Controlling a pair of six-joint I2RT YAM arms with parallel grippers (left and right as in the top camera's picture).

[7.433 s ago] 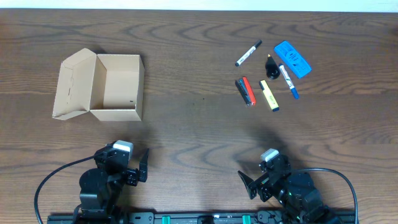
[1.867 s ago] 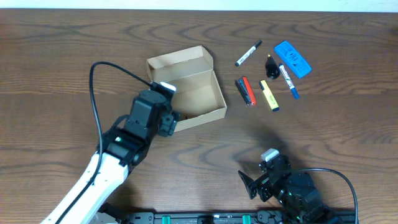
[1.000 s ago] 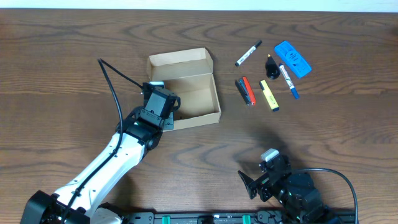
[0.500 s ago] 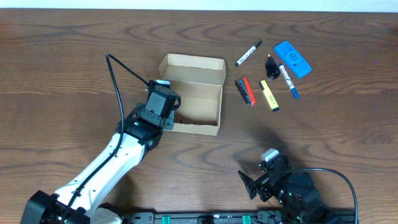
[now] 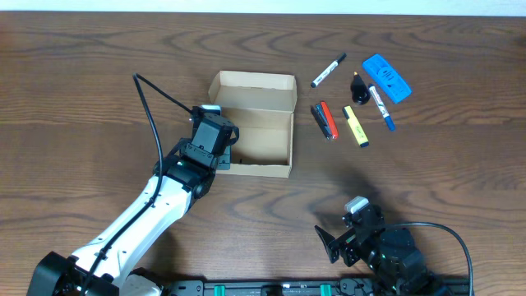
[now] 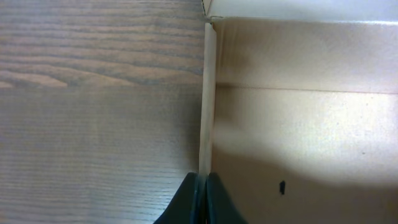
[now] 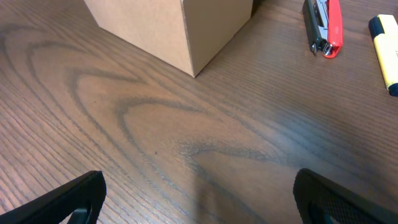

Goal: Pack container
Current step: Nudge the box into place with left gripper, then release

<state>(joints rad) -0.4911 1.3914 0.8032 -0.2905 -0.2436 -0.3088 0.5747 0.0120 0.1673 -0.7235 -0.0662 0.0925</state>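
The container (image 5: pixel 267 136) is a plain tan cardboard box, open and empty, in the middle of the table with its flap lid (image 5: pixel 253 85) raised on the far side. My left gripper (image 5: pixel 223 150) is shut on the container's left wall. In the left wrist view, the left gripper (image 6: pixel 202 186) pinches the thin wall edge (image 6: pixel 208 93) between its dark fingers. My right gripper (image 5: pixel 328 242) rests open near the front edge, nothing between its fingers (image 7: pixel 202 199). From the right wrist, a corner of the container (image 7: pixel 186 31) shows ahead.
Right of the container lie a red and black stapler (image 5: pixel 324 120), a yellow highlighter (image 5: pixel 356 126), a black-capped white marker (image 5: pixel 328 71), a blue marker (image 5: pixel 380 107), a small black object (image 5: pixel 358 86) and a blue eraser (image 5: pixel 386 77). The left arm's cable (image 5: pixel 160 94) arcs left of the container.
My left gripper has dragged the container from the far left to the middle and turned it square to the table; in the last half second it barely moved. The right arm stayed still.
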